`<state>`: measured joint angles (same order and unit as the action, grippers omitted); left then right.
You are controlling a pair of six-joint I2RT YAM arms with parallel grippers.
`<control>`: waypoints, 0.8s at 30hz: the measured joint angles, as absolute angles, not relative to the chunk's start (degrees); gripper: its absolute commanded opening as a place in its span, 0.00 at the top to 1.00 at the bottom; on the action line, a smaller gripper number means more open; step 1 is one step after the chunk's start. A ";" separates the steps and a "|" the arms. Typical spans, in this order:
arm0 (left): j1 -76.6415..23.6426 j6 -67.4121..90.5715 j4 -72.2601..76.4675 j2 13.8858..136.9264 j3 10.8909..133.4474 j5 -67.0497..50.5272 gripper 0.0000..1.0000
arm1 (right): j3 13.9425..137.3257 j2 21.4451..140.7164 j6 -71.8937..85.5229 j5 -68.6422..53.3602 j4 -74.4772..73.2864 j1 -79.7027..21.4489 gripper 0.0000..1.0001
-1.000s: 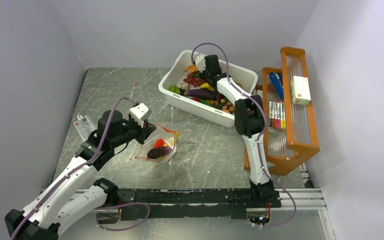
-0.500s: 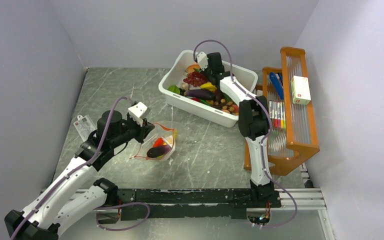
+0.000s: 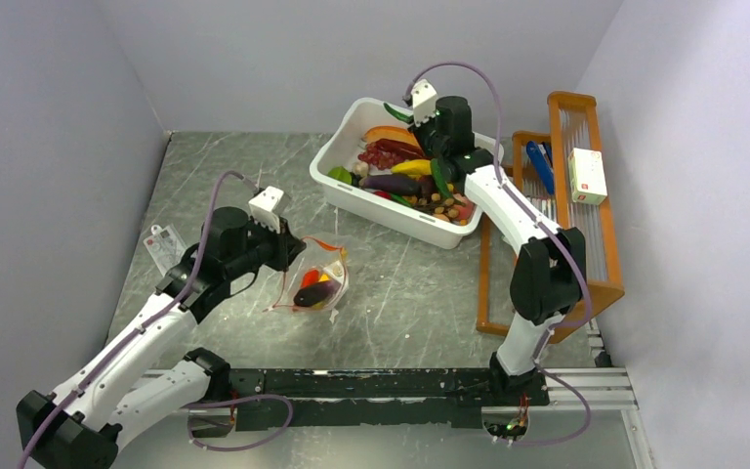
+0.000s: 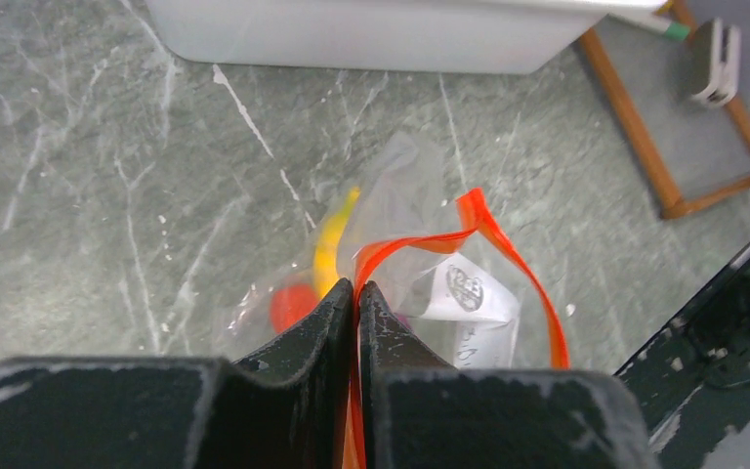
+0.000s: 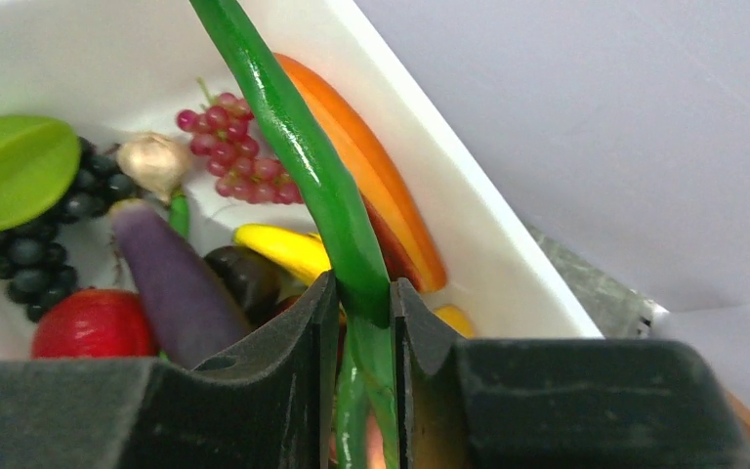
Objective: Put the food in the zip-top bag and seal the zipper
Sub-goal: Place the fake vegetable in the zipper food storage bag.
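Toy pod, long and green, sits pinched between the right jaws.

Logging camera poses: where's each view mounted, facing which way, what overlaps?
Top external: fixed high behind the arm bases, looking down over the grey marbled table; both arms show.
Left wrist: on the left arm, looking past the left tool, shut on the orange-red plastic zipper strip of the clear crinkly zip-top bag.
Right wrist: on the right arm, looking into the white rectangular plastic tub; right tool shut on a long green toy vegetable.
Shared: bag, in top and left wrist.
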<state>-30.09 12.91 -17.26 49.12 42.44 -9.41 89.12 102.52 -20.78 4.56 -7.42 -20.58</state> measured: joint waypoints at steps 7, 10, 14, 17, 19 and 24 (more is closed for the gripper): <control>-30.04 22.13 -15.68 51.70 44.01 -9.02 0.93 | 82.19 95.61 -12.51 -0.51 -4.73 -20.75 0.85; -30.04 25.08 -15.73 53.49 45.95 -9.06 0.93 | 76.84 89.58 -7.79 -4.82 -2.07 -20.75 0.86; -30.04 27.75 -15.79 54.17 48.21 -9.34 0.93 | 68.23 79.40 -1.83 -11.75 6.50 -21.17 0.85; -30.04 29.04 -15.88 54.35 49.71 -9.76 0.93 | 61.98 72.64 3.27 -18.09 15.73 -21.65 0.85; -30.04 29.80 -16.10 54.76 50.94 -10.55 0.93 | 58.19 69.32 7.25 -22.52 22.63 -22.11 0.85; -30.04 31.79 -15.99 55.86 53.39 -13.41 0.93 | 49.93 65.41 16.10 -29.69 38.65 -25.63 0.84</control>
<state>-30.04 31.79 -15.99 55.86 53.39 -13.41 49.93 65.41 16.10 -29.69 38.65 -25.63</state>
